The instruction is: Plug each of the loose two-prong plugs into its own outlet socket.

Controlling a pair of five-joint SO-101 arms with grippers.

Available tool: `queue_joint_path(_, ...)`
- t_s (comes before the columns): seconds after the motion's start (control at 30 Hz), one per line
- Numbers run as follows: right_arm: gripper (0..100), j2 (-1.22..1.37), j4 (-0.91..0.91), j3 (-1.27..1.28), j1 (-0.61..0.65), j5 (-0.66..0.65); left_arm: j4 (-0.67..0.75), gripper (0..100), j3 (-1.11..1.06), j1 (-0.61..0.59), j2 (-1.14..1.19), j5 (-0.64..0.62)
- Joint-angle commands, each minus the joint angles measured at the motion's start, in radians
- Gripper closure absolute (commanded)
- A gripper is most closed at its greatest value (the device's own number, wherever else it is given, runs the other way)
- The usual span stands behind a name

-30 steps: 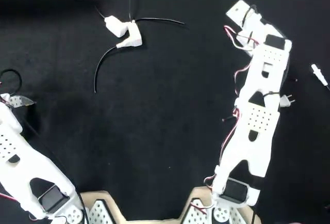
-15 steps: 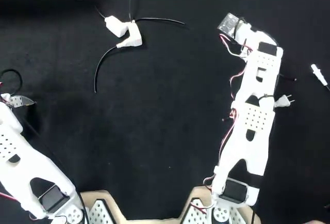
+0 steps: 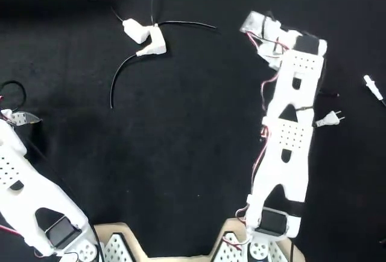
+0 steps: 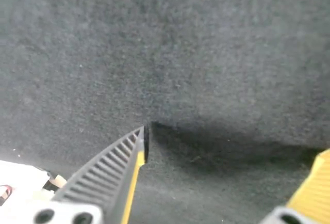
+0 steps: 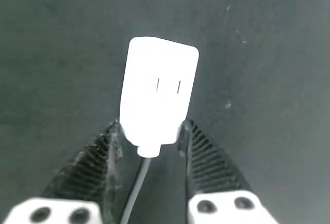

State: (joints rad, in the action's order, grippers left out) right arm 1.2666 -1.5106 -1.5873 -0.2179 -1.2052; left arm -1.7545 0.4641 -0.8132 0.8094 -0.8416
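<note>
Right wrist view: why is the outlet socket (image 5: 159,87) clamped by its cable end in the right gripper (image 5: 150,127)?
— So that its slots are presented uncovered, it is judged. A loose plug (image 3: 329,118) is seen lying on the table (image 3: 193,153) beside that arm. The left gripper (image 4: 227,152) is spread wide, empty.

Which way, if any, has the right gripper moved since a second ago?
Yes: the right gripper, shut on an outlet socket, has swung left, toward the joined white connectors and away from the loose two-prong plug.
</note>
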Motion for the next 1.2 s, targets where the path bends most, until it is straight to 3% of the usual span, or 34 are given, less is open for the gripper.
queue_joint_path(0.0, 95.0, -0.183, -0.144, -0.074, 0.089, 0.086, -0.003, 53, 0.018, 0.039, 0.002, -0.012)
queue_joint_path(0.1, 95.0, -0.274, -0.258, -0.079, 0.172, 0.170, -0.003, 53, 0.018, 0.038, 0.002, -0.012)
queue_joint_path(0.23, 94.9, -0.374, -0.256, -0.067, 0.255, 0.365, -0.003, 53, 0.019, 0.042, 0.002, -0.008)
queue_joint_path(0.83, 94.9, -0.510, -0.256, 0.093, 0.729, 0.809, -0.003, 53, 0.056, 0.176, 0.002, 0.060)
queue_joint_path(1.0, 94.9, -0.599, -0.256, 0.318, 0.864, 0.888, -0.005, 53, 0.038, 0.194, 0.002, 0.055)
queue_joint_path(1.17, 94.9, -0.693, -0.256, 0.664, 1.040, 0.876, -0.005, 53, 0.036, 0.150, 0.002, 0.054)
